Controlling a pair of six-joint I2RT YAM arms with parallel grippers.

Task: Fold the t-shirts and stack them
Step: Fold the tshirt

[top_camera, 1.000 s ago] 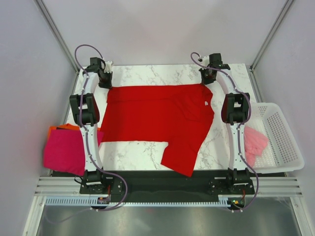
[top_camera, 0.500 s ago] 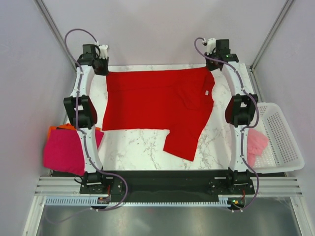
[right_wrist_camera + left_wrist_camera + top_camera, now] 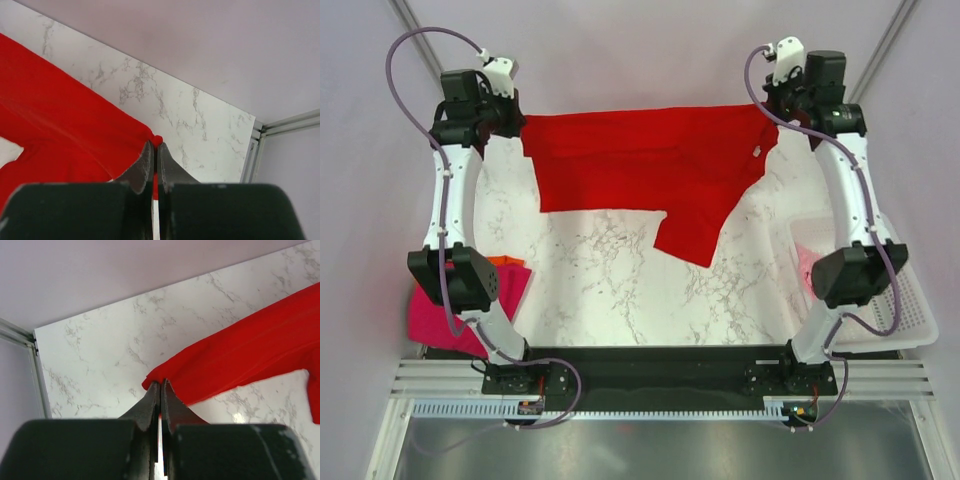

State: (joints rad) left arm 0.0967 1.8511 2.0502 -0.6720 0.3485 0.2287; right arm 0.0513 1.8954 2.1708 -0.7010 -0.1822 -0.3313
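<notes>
Top external: one red t-shirt, one basket.

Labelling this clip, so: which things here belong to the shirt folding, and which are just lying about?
Job: red t-shirt, pinched by left hand and right hand; magenta t-shirt; orange t-shirt; pale pink t-shirt.
Lying about: white basket.
</notes>
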